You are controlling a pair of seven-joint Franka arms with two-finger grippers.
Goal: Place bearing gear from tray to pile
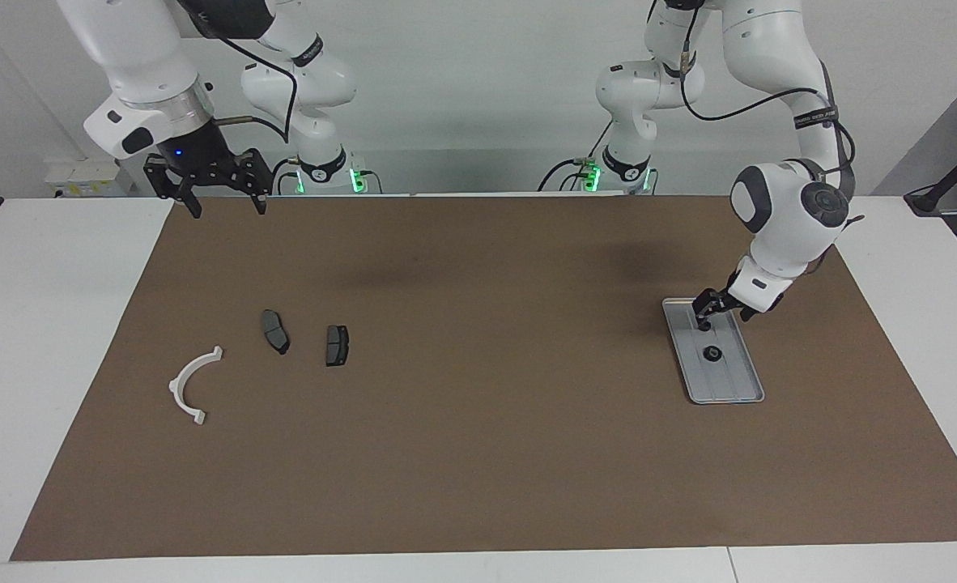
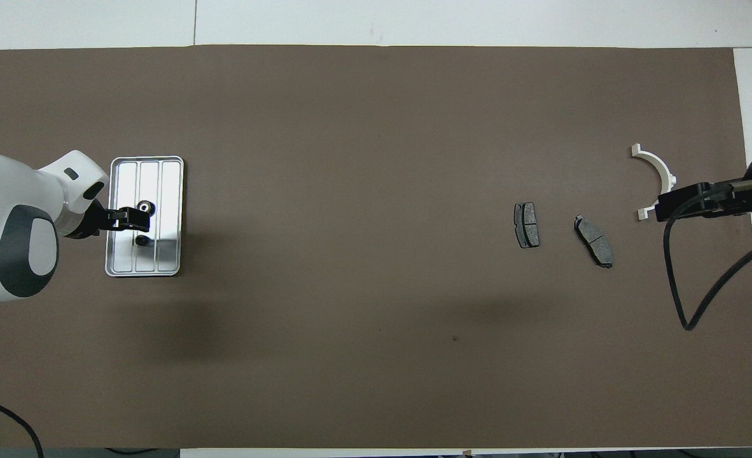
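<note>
The silver tray (image 1: 729, 385) (image 2: 169, 184) lies toward the left arm's end of the table. Two small dark bearing gears rest in it. The larger gear (image 1: 712, 354) (image 2: 147, 205) is farther from the robots. The smaller gear (image 2: 141, 240) is covered by a finger in the facing view. My left gripper (image 1: 721, 317) (image 2: 137, 219) is open and low over the tray, above the gears. The pile lies toward the right arm's end: a white bracket (image 1: 191, 385) (image 2: 659, 172) and two brake pads (image 1: 274, 330) (image 1: 337, 345) (image 2: 527, 224) (image 2: 594, 241). My right gripper (image 1: 219, 190) (image 2: 659, 208) waits open, raised near the pile.
A brown mat (image 1: 478, 453) (image 2: 350, 159) covers most of the white table (image 1: 49, 364). A black cable (image 2: 688, 299) hangs from the right arm over the mat's edge.
</note>
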